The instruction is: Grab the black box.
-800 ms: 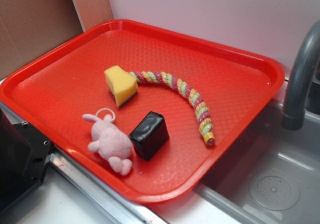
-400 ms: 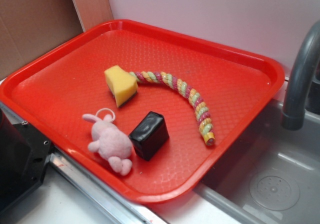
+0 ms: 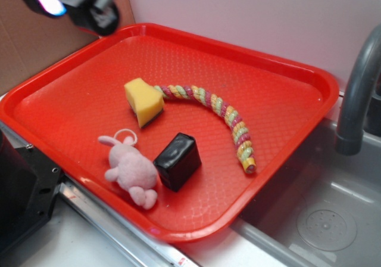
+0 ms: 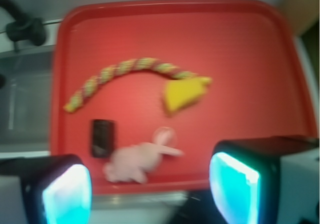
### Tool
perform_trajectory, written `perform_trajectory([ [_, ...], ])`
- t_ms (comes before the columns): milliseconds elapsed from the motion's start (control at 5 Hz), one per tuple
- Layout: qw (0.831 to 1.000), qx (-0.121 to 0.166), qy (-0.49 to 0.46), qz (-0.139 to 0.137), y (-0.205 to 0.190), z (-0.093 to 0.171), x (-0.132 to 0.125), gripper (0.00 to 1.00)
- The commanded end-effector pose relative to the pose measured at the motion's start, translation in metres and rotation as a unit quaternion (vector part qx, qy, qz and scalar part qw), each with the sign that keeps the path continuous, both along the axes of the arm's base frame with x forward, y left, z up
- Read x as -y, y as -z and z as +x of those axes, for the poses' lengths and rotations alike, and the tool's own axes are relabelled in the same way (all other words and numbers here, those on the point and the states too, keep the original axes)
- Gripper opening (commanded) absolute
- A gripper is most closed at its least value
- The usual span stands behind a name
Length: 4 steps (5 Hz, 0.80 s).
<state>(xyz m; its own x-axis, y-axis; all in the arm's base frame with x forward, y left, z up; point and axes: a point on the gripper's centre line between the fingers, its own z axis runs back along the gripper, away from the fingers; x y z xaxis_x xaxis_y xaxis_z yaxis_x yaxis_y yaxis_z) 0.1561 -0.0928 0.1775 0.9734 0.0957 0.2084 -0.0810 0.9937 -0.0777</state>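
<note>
The black box is a small glossy cuboid lying near the front edge of the red tray, right beside a pink plush toy. My gripper hangs blurred at the top left, high over the tray's far left corner and well away from the box. In the wrist view the black box lies at lower left on the tray, left of the plush. My gripper is open there, its cyan pads wide apart with nothing between them.
A yellow sponge wedge and a striped rope toy lie mid-tray, behind the box. A grey faucet and a sink basin stand to the right. A black block sits at the front left, cardboard behind.
My gripper has come into the exterior view at the top left, where it was out of sight before. The things on the tray have not moved.
</note>
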Motion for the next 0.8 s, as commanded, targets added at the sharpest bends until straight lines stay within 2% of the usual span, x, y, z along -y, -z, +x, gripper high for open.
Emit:
perform_trajectory([
  [0, 0.998, -0.022, -0.002, -0.051, 0.05, 0.019, 0.045, 1.0],
  [200, 0.997, -0.062, -0.003, -0.045, 0.079, 0.014, 0.047, 1.0],
  [400, 0.997, -0.081, 0.019, -0.004, 0.102, 0.01, 0.038, 1.0],
  [600, 0.996, -0.056, 0.037, -0.058, 0.129, 0.011, 0.039, 1.0],
])
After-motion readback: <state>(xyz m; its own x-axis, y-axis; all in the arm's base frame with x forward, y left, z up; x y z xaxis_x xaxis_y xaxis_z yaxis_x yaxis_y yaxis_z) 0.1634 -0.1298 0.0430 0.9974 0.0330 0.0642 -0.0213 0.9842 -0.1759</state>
